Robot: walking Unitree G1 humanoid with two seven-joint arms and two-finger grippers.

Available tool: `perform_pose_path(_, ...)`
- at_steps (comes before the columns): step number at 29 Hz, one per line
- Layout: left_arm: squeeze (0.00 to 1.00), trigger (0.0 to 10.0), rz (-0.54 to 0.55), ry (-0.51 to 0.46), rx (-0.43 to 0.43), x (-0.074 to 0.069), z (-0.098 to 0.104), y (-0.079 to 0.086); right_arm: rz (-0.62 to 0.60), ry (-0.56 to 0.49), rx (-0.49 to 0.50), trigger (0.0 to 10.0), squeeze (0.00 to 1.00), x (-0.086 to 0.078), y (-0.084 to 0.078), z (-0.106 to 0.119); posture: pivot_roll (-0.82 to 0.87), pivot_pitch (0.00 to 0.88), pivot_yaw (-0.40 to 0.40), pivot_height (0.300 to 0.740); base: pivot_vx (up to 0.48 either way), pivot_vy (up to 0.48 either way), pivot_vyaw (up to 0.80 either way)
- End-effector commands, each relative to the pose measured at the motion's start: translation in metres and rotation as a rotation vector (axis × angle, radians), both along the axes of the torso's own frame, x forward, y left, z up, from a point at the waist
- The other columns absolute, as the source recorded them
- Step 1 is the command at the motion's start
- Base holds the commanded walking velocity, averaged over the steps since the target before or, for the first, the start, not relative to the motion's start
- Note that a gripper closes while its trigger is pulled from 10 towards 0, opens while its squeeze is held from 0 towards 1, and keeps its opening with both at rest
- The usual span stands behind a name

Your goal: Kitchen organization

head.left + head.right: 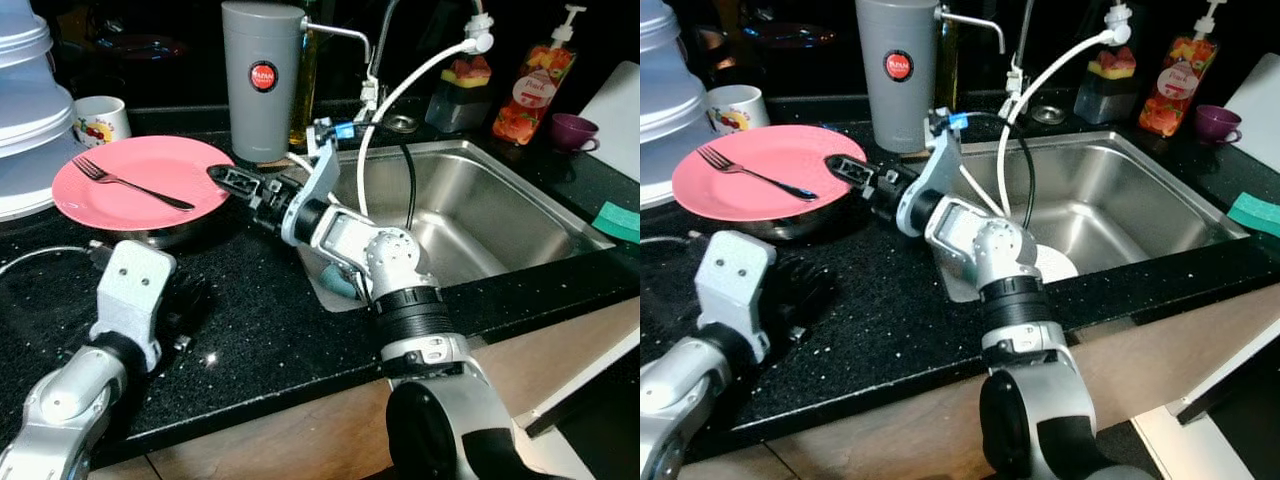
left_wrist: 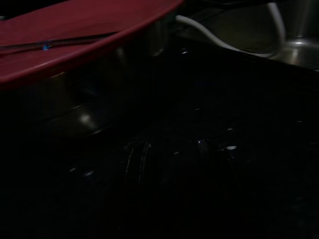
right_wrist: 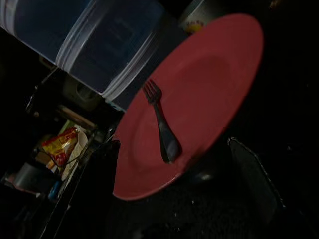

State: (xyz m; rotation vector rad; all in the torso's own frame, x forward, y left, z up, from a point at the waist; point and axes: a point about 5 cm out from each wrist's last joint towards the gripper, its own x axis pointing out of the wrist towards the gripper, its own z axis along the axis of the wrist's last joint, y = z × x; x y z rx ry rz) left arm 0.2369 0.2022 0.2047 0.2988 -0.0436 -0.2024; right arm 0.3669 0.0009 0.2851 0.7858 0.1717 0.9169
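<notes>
one landmark: pink plate on the black counter, fork lying on it.
head views: right gripper at the plate's sink-side rim; left gripper low beside the plate; fingers' spread, cannot tell.
right wrist: fork mid-plate, clear tubs behind the plate.
left wrist: plate's top and the metal bowl under it, dark.

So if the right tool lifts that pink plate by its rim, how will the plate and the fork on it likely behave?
The pink plate looks rigid and glossy, so probably slippery in the right tool. It sits on a metal bowl, so a push may slide or rock it. The fork lies loose and would likely slide off if the plate tilts.
</notes>
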Motion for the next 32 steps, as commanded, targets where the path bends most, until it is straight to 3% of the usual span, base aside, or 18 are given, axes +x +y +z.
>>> perform_pose_path(1, 0.0, 10.0, 0.051, 0.106, 0.021, -0.002, -0.02, 0.01, 0.022, 0.022, -0.008, 10.0, 0.0, -0.003, 0.004, -0.002, 0.03, 0.089, -0.069, 0.74, 0.0, 0.0, 0.0)
perform_pose_path(17, 0.0, 10.0, 0.112, 0.125, 0.057, -0.023, -0.023, 0.028, 0.099, 0.083, 0.005, 10.0, 0.0, -0.011, 0.019, -0.007, 0.05, 0.068, -0.076, 0.74, 0.0, 0.0, 0.0)
perform_pose_path(18, 0.0, 10.0, 0.11, 0.125, 0.058, -0.024, -0.024, 0.028, 0.1, 0.09, 0.003, 7.3, 0.0, -0.012, 0.02, -0.009, 0.05, 0.066, -0.079, 0.74, 0.0, 0.0, 0.0)
perform_pose_path(19, 0.0, 10.0, 0.11, 0.125, 0.058, -0.024, -0.024, 0.028, 0.1, 0.09, 0.003, 7.3, 0.0, -0.012, 0.02, -0.009, 0.05, 0.066, -0.079, 0.74, 0.0, 0.0, 0.0)
perform_pose_path(20, 0.0, 10.0, 0.107, 0.127, 0.059, -0.024, -0.024, 0.028, 0.098, 0.105, -0.013, 4.5, 0.0, -0.013, 0.024, -0.013, 0.05, 0.066, -0.079, 0.74, 0.0, 0.0, 0.0)
perform_pose_path(21, 0.0, 10.0, 0.105, 0.126, 0.059, -0.024, -0.024, 0.028, 0.095, 0.114, -0.022, 3.0, 0.0, -0.014, 0.026, -0.016, 0.05, 0.066, -0.079, 0.74, 0.0, 0.0, 0.0)
perform_pose_path(22, 0.0, 10.0, 0.105, 0.126, 0.059, -0.024, -0.024, 0.028, 0.095, 0.114, -0.022, 3.0, 0.0, -0.014, 0.026, -0.016, 0.05, 0.066, -0.079, 0.74, 0.0, 0.0, 0.0)
perform_pose_path(25, 0.0, 10.0, 0.1, 0.124, 0.059, -0.023, -0.023, 0.027, 0.085, 0.125, -0.052, 1.1, 0.0, -0.014, 0.029, -0.023, 0.05, 0.067, -0.08, 0.74, 0.0, 0.0, 0.0)
perform_pose_path(32, 0.0, 10.0, 0.082, 0.118, 0.058, -0.02, -0.022, 0.023, 0.067, 0.132, -0.081, 1.1, 0.0, -0.014, 0.035, -0.028, 0.04, 0.076, -0.077, 0.74, 0.0, 0.0, 0.0)
